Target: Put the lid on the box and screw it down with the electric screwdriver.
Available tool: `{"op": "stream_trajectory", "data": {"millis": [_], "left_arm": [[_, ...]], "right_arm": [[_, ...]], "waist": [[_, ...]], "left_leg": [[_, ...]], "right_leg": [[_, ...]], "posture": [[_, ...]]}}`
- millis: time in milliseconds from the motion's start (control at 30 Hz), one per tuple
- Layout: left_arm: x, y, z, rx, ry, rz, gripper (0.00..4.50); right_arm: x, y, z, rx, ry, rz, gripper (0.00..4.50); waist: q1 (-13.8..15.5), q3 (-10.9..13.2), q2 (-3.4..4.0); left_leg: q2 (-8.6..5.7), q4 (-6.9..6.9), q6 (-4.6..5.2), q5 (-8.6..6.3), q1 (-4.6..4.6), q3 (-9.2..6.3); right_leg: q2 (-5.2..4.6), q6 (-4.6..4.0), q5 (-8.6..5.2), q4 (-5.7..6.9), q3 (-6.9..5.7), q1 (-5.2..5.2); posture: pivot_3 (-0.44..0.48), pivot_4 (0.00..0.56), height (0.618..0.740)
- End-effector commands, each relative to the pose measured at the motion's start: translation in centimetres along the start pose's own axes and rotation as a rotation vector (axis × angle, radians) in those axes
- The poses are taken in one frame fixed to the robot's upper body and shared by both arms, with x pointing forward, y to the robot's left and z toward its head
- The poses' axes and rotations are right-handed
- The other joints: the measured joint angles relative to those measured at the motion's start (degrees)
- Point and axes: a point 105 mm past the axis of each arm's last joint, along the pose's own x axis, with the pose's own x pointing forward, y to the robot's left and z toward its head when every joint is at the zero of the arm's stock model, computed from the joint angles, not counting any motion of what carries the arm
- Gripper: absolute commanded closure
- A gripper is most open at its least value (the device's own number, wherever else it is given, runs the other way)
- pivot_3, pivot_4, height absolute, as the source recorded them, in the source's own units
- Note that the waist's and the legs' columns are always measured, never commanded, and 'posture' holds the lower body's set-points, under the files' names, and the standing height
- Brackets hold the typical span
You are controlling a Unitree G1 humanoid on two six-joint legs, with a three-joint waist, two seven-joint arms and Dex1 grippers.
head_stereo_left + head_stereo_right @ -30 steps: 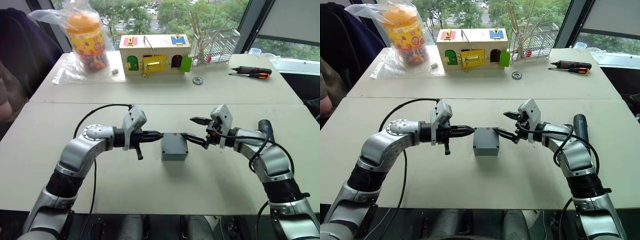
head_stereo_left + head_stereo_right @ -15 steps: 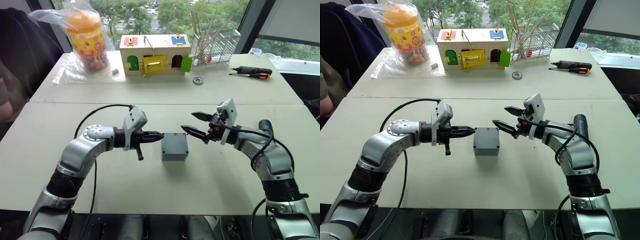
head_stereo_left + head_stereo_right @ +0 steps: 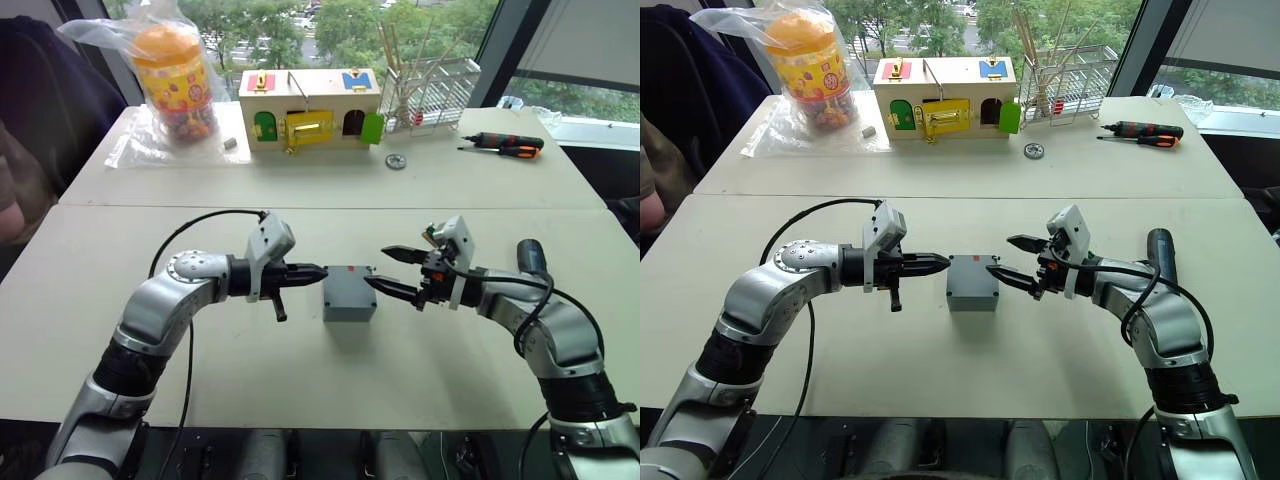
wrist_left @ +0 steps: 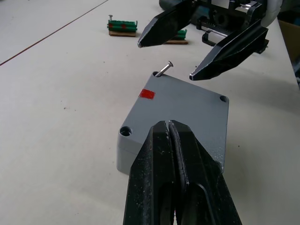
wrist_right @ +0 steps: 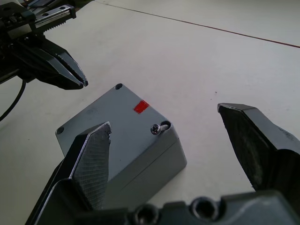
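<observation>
The grey box (image 3: 349,296) sits mid-table with the lid (image 4: 187,108) lying on it. The lid's top carries a red mark (image 4: 147,93) and has holes at its corners. A small screw (image 5: 156,128) stands tilted in one corner hole. My left gripper (image 3: 318,270) is shut and empty, its tip at the box's left side. My right gripper (image 3: 377,267) is open at the box's right corner, one finger on each side of the screw and touching neither it nor the box. The electric screwdriver (image 3: 1160,250) lies on the table behind my right forearm.
At the back stand a wooden box with coloured doors (image 3: 308,108), a bagged orange jar (image 3: 175,80) and a wire rack (image 3: 430,90). A black-and-orange hand screwdriver (image 3: 505,143) and a small round metal part (image 3: 396,161) lie nearby. A person (image 3: 20,150) sits at the left edge.
My right gripper, which had drawn back and up from the box half a second ago, has come back down to its right corner, still open. The left gripper and the box have not moved.
</observation>
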Motion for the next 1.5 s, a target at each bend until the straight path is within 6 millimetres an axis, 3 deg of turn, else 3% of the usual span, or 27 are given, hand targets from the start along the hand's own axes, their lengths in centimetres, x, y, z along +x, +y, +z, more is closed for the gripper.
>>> {"op": "stream_trajectory", "data": {"millis": [33,200,233,1333,1433,1500], "left_arm": [[-0.2,-0.4,0.7,0.037,-0.019,-0.008,4.5],[-0.2,-0.4,0.6,0.036,-0.016,-0.009,4.5],[-0.2,-0.4,0.6,0.036,-0.016,-0.009,4.5],[0.0,-0.2,0.5,0.035,-0.019,-0.002,4.5],[0.0,-0.2,0.5,0.035,-0.021,-0.001,4.5],[0.0,-0.2,0.5,0.035,-0.021,-0.002,4.5]], "right_arm": [[-0.1,0.3,1.0,-0.044,-0.028,0.008,1.94],[0.0,0.4,1.0,-0.042,-0.031,0.008,4.42],[0.0,0.4,1.0,-0.042,-0.03,0.009,4.47],[0.9,0.6,1.4,-0.08,-0.005,0.046,4.47],[0.8,0.3,1.5,-0.089,-0.013,0.025,3.6],[0.8,0.1,1.7,-0.09,-0.023,0.014,3.6]], "waist": [[0.0,0.0,0.0],[0.0,0.0,0.0],[0.0,0.0,0.0],[0.0,0.0,0.0],[0.0,0.0,0.0],[0.0,0.0,0.0]], "left_leg": [[0.0,0.0,0.0,0.0,0.0,0.0],[0.0,0.0,0.0,0.0,0.0,0.0],[0.0,0.0,0.0,0.0,0.0,0.0],[0.0,0.0,0.0,0.0,0.0,0.0],[0.0,0.0,0.0,0.0,0.0,0.0],[0.0,0.0,0.0,0.0,0.0,0.0]], "right_leg": [[0.0,0.0,0.0,0.0,0.0,0.0],[0.0,0.0,0.0,0.0,0.0,0.0],[0.0,0.0,0.0,0.0,0.0,0.0],[0.0,0.0,0.0,0.0,0.0,0.0],[0.0,0.0,0.0,0.0,0.0,0.0],[0.0,0.0,0.0,0.0,0.0,0.0]], "posture": [[0.0,0.15,0.706],[0.0,0.15,0.706],[0.0,0.15,0.706],[0.0,0.15,0.706],[0.0,0.15,0.706],[0.0,0.15,0.706]]}}
